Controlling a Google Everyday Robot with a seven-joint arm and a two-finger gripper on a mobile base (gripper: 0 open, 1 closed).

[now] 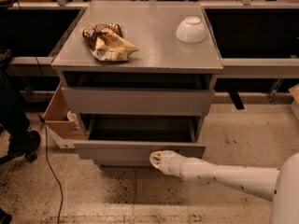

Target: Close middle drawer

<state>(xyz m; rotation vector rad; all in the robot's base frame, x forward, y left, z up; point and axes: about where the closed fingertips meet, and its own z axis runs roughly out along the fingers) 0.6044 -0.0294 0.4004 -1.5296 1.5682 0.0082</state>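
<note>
A grey drawer cabinet [140, 41] stands in the middle of the view. Its middle drawer [135, 151] is pulled partly out, with a dark empty inside showing. My gripper [156, 159] is at the end of the white arm that comes in from the lower right. It presses against the drawer's front panel, right of its middle. The drawer above [138, 101] sits nearly flush with the cabinet.
On the cabinet top lie a crumpled snack bag [108, 42] at the left and an upturned white bowl [191, 30] at the right. A cardboard box [60, 118] stands on the floor left of the cabinet. A black cable [50, 162] runs across the speckled floor.
</note>
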